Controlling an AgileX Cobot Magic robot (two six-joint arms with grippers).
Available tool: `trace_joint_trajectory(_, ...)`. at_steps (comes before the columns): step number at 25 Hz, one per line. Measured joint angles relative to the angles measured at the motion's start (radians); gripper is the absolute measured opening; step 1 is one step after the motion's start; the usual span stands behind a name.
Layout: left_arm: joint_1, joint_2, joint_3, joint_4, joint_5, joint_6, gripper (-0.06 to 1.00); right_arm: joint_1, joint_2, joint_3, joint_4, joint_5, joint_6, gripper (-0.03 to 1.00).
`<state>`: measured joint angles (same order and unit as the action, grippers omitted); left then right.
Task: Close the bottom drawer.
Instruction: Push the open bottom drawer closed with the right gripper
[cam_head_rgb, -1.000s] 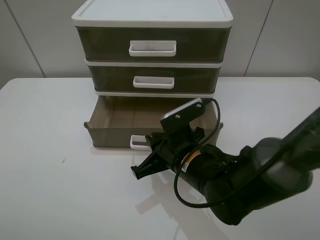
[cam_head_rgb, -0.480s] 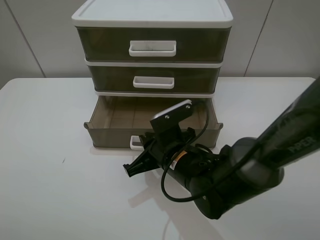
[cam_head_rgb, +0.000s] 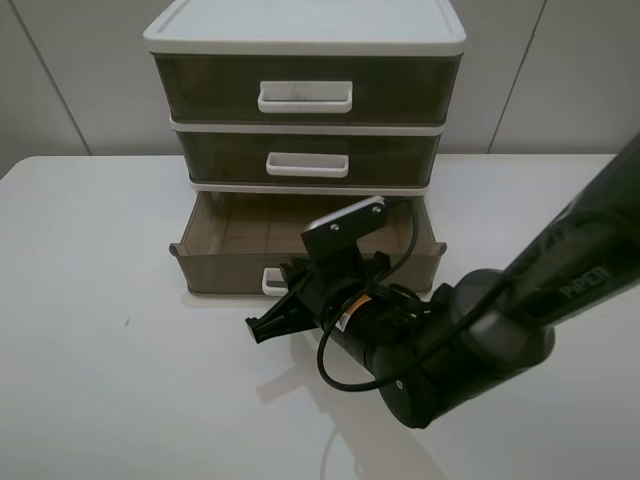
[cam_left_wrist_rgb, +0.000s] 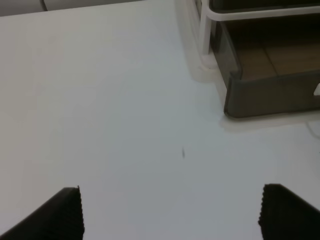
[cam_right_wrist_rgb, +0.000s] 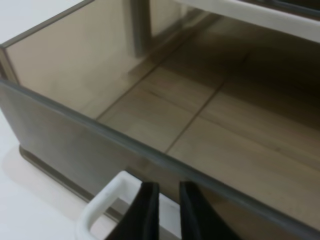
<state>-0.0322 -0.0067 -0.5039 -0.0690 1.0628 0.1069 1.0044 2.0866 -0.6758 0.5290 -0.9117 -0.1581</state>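
Left gripper (cam_left_wrist_rgb: 172, 212) hangs over the counter (cam_head_rgb: 100, 350) off to the left of the drawer unit (cam_head_rgb: 305, 35). Its jaws are spread wide with nothing in them, so I'd guess it's just parked out of the way. The bottom drawer (cam_head_rgb: 225, 268) sticks out of the unit's front, lowest tier, empty. Right gripper (cam_right_wrist_rgb: 167, 210) is at that front, just beside the white handle (cam_right_wrist_rgb: 107, 200). Jaws are pinched nearly together on nothing, which looks like a shove, not a grab.

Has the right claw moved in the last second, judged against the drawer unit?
Yes. In the high view the right claw shifted left, along the front of the bottom drawer toward its white handle.
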Motion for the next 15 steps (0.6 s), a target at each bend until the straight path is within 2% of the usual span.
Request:
trace_joint_trajectory(10, 0.000, 0.000, 0.000, 0.000, 0.000, 0.000, 0.72, -0.019, 0.001, -0.024, 0.081, -0.001, 0.000, 0.02)
trace_joint_trajectory(15, 0.000, 0.000, 0.000, 0.000, 0.000, 0.000, 0.72, -0.032, 0.001, -0.083, 0.104, 0.054, -0.001, 0.02)
